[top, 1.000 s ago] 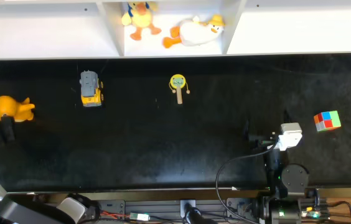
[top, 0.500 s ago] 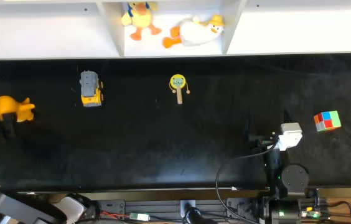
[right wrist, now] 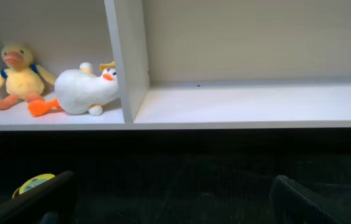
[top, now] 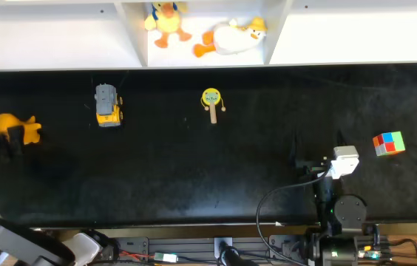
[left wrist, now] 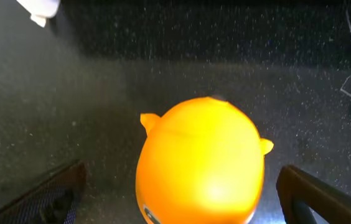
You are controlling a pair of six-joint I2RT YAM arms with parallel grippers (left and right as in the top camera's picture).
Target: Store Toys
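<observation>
Dark fingers [left wrist: 312, 193], white wrist block [top: 345, 160], looping black cable [top: 268, 203].

Orange round toy [top: 1, 123] far left, truck [top: 107, 105] upper left, rattle [top: 211, 101] centre, colour cube [top: 388, 143] right; yellow duck [top: 165, 21] and white duck [top: 231, 37] in top shelf [top: 341, 37].

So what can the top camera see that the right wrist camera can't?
Top view adds: the orange toy with the left gripper open around it, the truck and the cube. Right wrist view adds little: a front-on look into the shelf, and the right gripper from behind, open. Both have the yellow duck, the white duck, the rattle and the shelf.
</observation>
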